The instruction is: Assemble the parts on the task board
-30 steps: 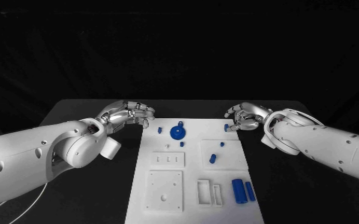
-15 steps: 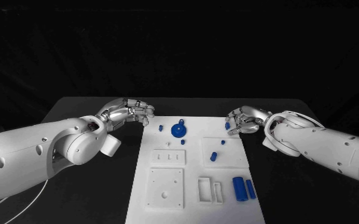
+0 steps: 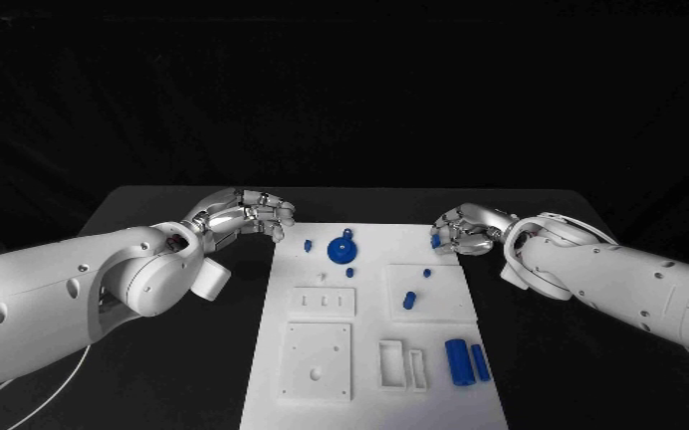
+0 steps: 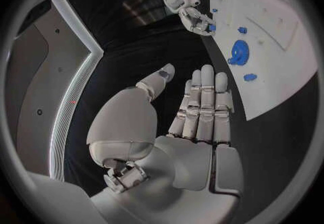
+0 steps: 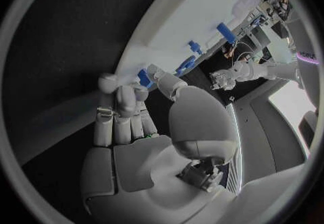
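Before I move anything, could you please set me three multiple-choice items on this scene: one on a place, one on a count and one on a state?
1. Where do the long blue cylinders lie?
A. near right corner of the task board
B. off the board
C. far left corner of the board

2. How many of them lie side by side?
A. one
B. two
C. four

3. What is the left hand doing?
A. gripping a blue disc
B. holding nothing
C. pressing on the board

Answers:
1. A, as the head view shows them by the board's near right edge.
2. B, as a pair lies there.
3. B, as its wrist view shows straight fingers with nothing between them.
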Controlling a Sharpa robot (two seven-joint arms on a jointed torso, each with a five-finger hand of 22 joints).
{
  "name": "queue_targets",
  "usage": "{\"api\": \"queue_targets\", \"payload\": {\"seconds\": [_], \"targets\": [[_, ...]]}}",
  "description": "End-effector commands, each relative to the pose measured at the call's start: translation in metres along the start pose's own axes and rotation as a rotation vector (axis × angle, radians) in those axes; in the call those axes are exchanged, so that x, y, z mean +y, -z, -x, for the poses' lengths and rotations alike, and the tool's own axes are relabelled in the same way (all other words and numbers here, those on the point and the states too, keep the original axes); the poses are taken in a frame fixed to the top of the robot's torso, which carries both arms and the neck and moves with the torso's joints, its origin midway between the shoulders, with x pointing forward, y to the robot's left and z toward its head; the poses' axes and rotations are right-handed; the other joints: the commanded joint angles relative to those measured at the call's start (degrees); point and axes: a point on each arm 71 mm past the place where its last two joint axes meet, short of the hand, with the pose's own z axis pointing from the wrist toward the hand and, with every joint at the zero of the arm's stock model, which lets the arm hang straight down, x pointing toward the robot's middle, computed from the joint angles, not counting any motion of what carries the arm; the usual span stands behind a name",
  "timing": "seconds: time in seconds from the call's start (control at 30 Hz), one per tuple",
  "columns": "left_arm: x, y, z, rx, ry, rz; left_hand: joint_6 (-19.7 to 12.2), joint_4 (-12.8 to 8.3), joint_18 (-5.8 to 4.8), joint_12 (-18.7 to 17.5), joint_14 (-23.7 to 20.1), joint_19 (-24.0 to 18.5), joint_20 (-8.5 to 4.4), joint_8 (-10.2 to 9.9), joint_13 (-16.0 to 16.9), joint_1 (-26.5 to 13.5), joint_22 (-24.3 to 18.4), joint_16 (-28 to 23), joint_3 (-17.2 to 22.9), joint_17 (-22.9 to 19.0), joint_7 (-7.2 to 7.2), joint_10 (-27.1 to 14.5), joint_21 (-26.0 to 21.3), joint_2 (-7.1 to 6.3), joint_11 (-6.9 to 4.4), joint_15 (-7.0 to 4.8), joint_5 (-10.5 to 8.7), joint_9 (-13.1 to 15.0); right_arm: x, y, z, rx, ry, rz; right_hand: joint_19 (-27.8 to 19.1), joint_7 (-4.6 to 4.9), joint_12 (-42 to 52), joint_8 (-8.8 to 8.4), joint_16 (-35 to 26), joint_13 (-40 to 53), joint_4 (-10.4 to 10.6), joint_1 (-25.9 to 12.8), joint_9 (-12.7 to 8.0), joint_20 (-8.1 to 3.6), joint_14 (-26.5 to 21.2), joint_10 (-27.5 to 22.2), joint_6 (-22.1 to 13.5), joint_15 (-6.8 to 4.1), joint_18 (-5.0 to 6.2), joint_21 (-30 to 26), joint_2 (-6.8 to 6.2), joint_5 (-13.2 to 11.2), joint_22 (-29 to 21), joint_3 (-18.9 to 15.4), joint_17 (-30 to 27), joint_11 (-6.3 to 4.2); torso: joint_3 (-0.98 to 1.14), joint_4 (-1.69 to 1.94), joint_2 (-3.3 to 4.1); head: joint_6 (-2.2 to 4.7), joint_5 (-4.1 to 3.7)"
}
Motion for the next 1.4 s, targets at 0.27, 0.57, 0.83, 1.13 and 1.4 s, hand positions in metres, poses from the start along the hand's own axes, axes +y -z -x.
{"api": "queue_targets", "payload": {"seconds": [0.27, 0.57, 0.83, 1.13, 1.4], "targets": [[-0.001, 0.000, -0.002, 0.021, 0.001, -0.008, -0.23, 0.23, 1.03, -0.32, 0.02, -0.09, 0.23, -0.36, 0.06, 0.20, 0.08, -0.40, 0.27, 0.09, 0.06, -0.29, -0.25, 0.09, 0.12, 0.34, -0.23, 0.08, 0.002, -0.002, -0.008, 0.023, 0.005, 0.004, 0.38, 0.46, 0.48, 1.22, -0.26, -0.09, 1.52, -0.48, 0.02, 0.22, -0.04, -0.12, 3.83, -0.85, 1.43, 0.12, -0.56, -1.03, 1.24, 3.96, 0.01, -0.81, -0.02, 0.01, 0.03, -0.05, -0.23], [-0.001, 0.000, -0.002, 0.020, 0.001, -0.007, -0.23, 0.23, 1.03, -0.35, 0.01, -0.09, 0.23, -0.37, 0.07, 0.20, 0.09, -0.42, 0.26, 0.10, 0.05, -0.29, -0.27, 0.08, 0.12, 0.35, -0.23, 0.09, 0.002, -0.003, -0.010, 0.019, 0.005, 0.002, 0.39, 0.03, 0.54, 1.73, -0.23, -0.10, 1.39, -0.52, 0.23, 0.09, 0.00, -0.06, 5.01, -1.23, 1.43, 0.37, -0.44, -1.06, 1.24, 4.92, 0.05, -1.21, 0.00, -0.01, -0.02, -0.20, -0.27], [-0.001, 0.000, -0.002, 0.020, 0.001, -0.006, -0.23, 0.22, 1.03, -0.38, 0.01, -0.10, 0.23, -0.38, 0.08, 0.23, 0.10, -0.44, 0.27, 0.12, 0.05, -0.29, -0.28, 0.07, 0.12, 0.35, -0.23, 0.10, 0.002, -0.003, -0.011, 0.014, 0.006, 0.001, 0.37, -0.31, 0.53, 2.19, -0.23, -0.12, 1.30, -0.53, 0.55, 0.02, -0.01, -0.04, 5.90, -1.56, 1.43, 0.51, -0.47, -1.11, 1.22, 5.79, 0.09, -1.54, 0.00, 0.06, -0.01, -0.29, -0.27], [-0.001, 0.000, -0.002, 0.020, 0.000, -0.004, -0.22, 0.20, 1.04, -0.40, 0.00, -0.10, 0.23, -0.38, 0.10, 0.27, 0.11, -0.45, 0.28, 0.13, 0.05, -0.28, -0.29, 0.08, 0.12, 0.35, -0.22, 0.11, 0.003, -0.002, -0.009, -0.024, 0.020, -0.005, 0.38, -0.56, 0.50, 2.45, -0.26, -0.16, 1.06, 0.15, 0.86, -0.12, 0.00, 0.03, 6.41, -1.80, 1.43, 0.62, -0.02, -1.11, 1.17, 7.63, 0.12, -1.79, -0.01, -0.01, -0.03, -0.33, -0.10], [0.001, -0.002, -0.004, 0.020, 0.014, 0.027, 2.60, 0.76, 1.05, 0.96, 0.34, 0.12, 0.15, 0.78, 1.12, -0.41, 0.41, -0.46, -0.02, 0.49, -1.23, 3.08, -0.30, 0.73, -1.38, 0.23, -0.30, 0.62, 0.020, -0.002, 0.002, -0.038, 0.058, 0.009, 0.65, -0.72, 0.57, 2.71, -0.11, -0.19, 0.87, -0.01, 1.13, -0.25, 0.20, 0.31, 6.89, -1.95, 1.43, 0.84, -0.74, -1.12, 1.17, 8.29, 0.22, -1.95, -0.11, -0.06, -0.11, -0.12, -0.15]]}}
